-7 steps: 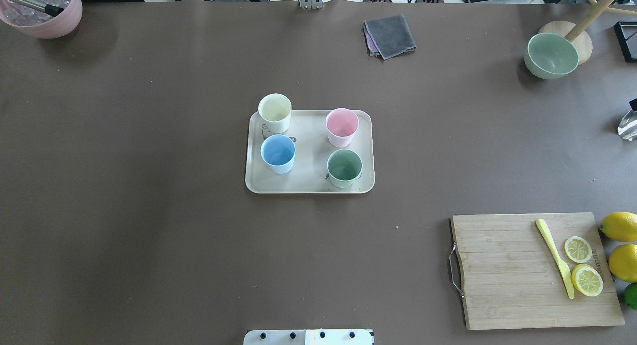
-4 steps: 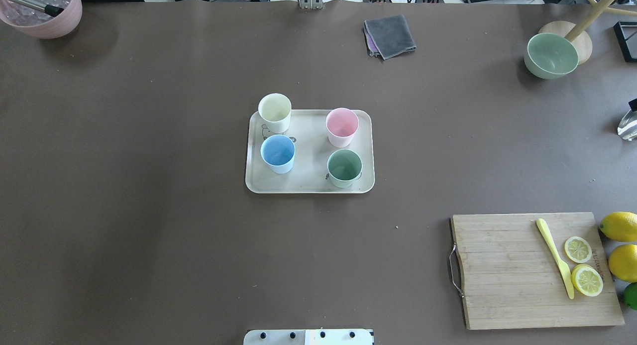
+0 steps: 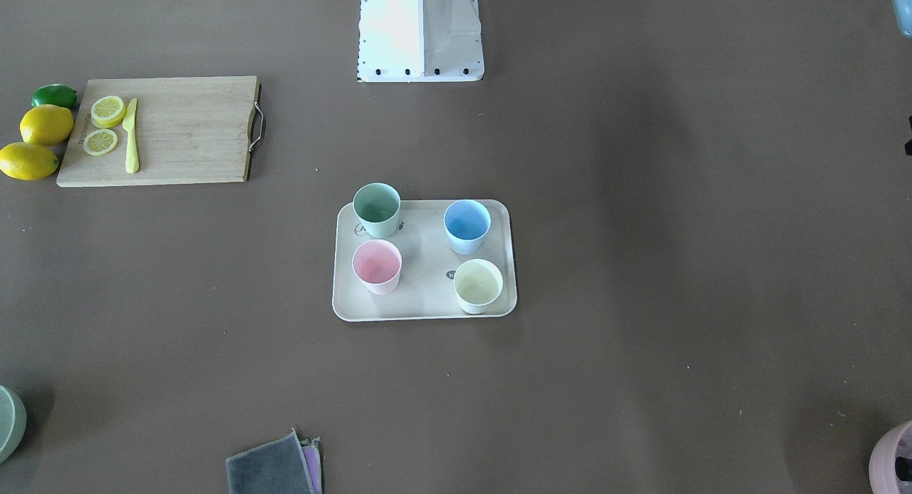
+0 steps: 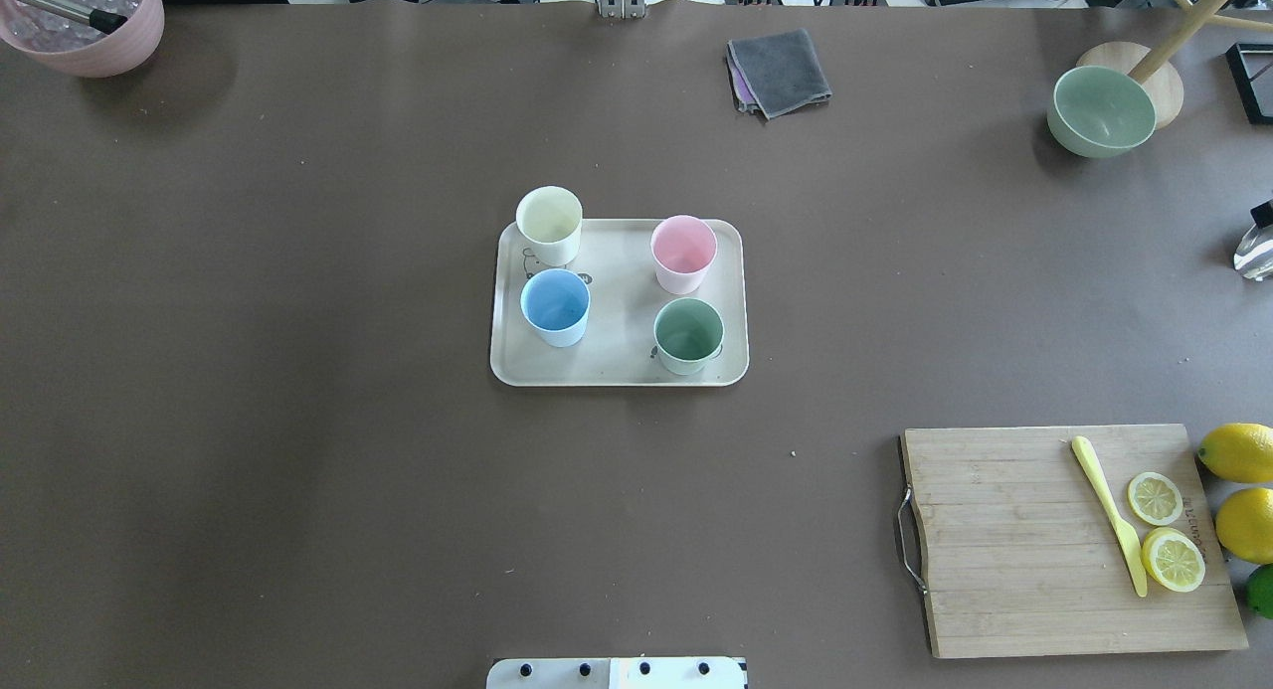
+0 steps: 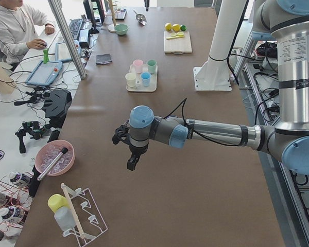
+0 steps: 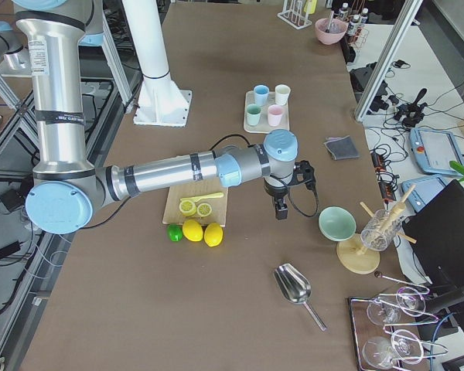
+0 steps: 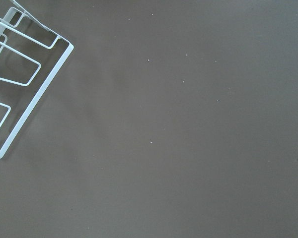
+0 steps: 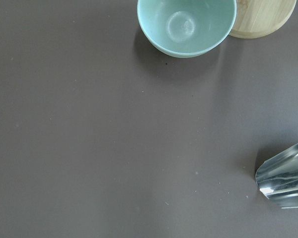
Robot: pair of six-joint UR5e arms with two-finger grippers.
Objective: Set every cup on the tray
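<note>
Brown table (image 4: pixel 298 421) — four pastel cups (image 4: pixel 555 306) upright on tray (image 4: pixel 619 356).

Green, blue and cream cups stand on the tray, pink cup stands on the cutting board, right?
No. The pink cup stands on the tray too, not the cutting board, as the overhead exterior view shows. The green cup, blue cup and cream cup are on it as said.

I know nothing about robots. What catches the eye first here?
Mid-table, a green cup, blue cup, pink cup and cream cup stand upright on a beige tray. On the robot's right side a wooden cutting board holds lemon slices and a yellow knife, with whole lemons beside it.
</note>
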